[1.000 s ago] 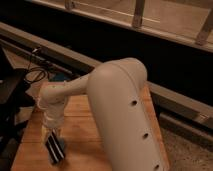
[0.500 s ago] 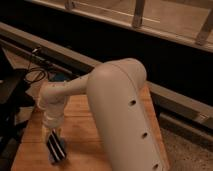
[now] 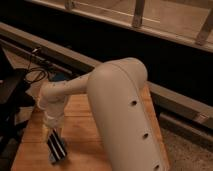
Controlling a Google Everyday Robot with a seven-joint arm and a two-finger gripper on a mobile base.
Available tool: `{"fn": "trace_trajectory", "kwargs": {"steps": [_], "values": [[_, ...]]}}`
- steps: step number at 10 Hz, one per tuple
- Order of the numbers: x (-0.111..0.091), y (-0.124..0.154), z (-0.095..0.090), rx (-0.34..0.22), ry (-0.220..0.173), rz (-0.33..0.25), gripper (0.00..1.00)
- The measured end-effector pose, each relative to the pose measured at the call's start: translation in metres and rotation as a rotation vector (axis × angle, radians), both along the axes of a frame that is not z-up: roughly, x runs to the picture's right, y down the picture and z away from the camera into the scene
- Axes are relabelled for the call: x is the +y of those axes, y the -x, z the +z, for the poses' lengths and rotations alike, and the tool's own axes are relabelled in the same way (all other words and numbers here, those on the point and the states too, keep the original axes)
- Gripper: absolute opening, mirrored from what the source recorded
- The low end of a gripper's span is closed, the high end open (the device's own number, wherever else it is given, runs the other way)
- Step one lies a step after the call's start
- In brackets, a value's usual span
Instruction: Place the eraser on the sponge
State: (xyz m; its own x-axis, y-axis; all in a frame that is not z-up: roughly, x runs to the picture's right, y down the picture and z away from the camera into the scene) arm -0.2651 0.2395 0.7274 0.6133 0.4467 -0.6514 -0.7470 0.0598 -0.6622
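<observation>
The eraser, a small dark block with pale lengthwise stripes, lies at the near left of the wooden table. My gripper slants down from the white wrist, and its tip meets the eraser's upper end. I cannot tell whether the eraser rests on the wood or is held. A bluish thing, perhaps the sponge, peeks out at the table's far left, mostly hidden behind my forearm.
My bulky white arm covers the table's middle and right. Black cables and dark equipment sit off the left edge. A metal rail and dark wall run behind the table.
</observation>
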Motion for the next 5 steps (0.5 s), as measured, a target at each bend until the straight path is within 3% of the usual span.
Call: {"fn": "trace_trajectory", "kwargs": {"steps": [1, 5], "values": [[0.0, -0.003, 0.002, 0.003, 0.003, 0.006, 0.08], [0.008, -0.003, 0.013, -0.014, 0.033, 0.042, 0.48]]}}
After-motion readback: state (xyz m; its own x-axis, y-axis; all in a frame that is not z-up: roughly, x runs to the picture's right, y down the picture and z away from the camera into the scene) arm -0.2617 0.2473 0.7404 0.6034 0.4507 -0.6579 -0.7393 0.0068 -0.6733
